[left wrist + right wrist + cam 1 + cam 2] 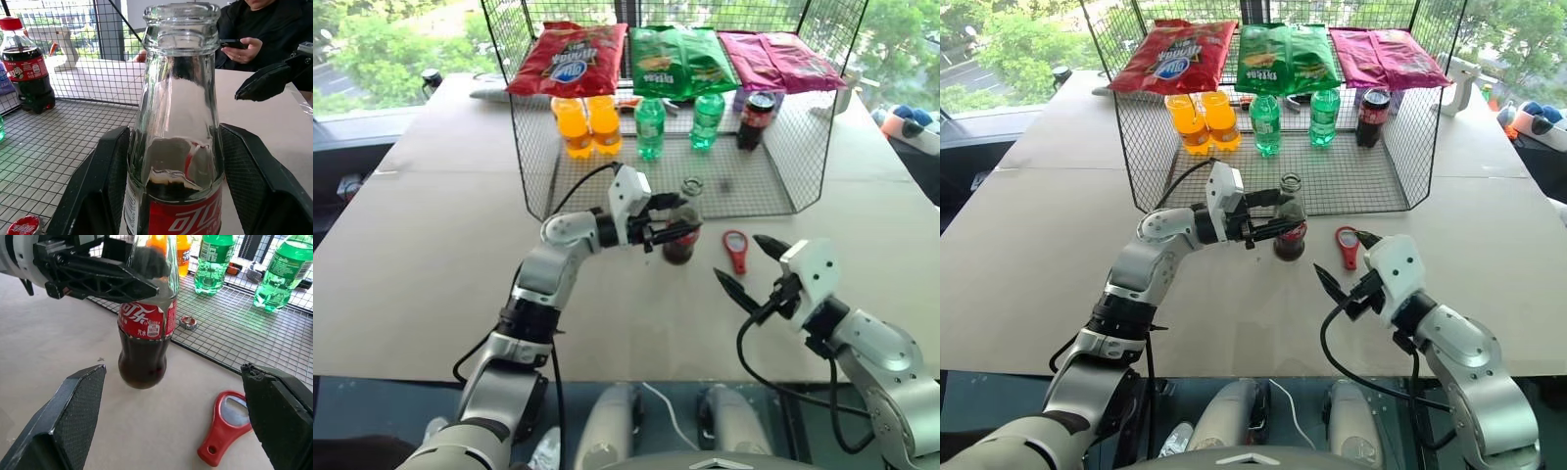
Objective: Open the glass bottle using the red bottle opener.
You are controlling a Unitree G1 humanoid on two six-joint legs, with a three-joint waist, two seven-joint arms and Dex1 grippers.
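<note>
The glass bottle (682,247) stands upright on the tan table just in front of the wire basket, dark cola in its lower part, its mouth (182,12) uncapped. My left gripper (674,220) reaches in from the left and is shut on the glass bottle just above its red label (146,319). The red bottle opener (735,251) lies flat on the table to the right of the bottle. My right gripper (172,368) hovers near the opener on my side of it, open, with nothing between its fingers.
A metal cap (188,323) lies on the mesh floor of the wire basket (759,191). Inside stand orange bottles (587,125), green bottles (650,127) and a stubby cola bottle (754,119), with chip bags (680,61) above. A person holding a phone (274,29) sits beyond the table.
</note>
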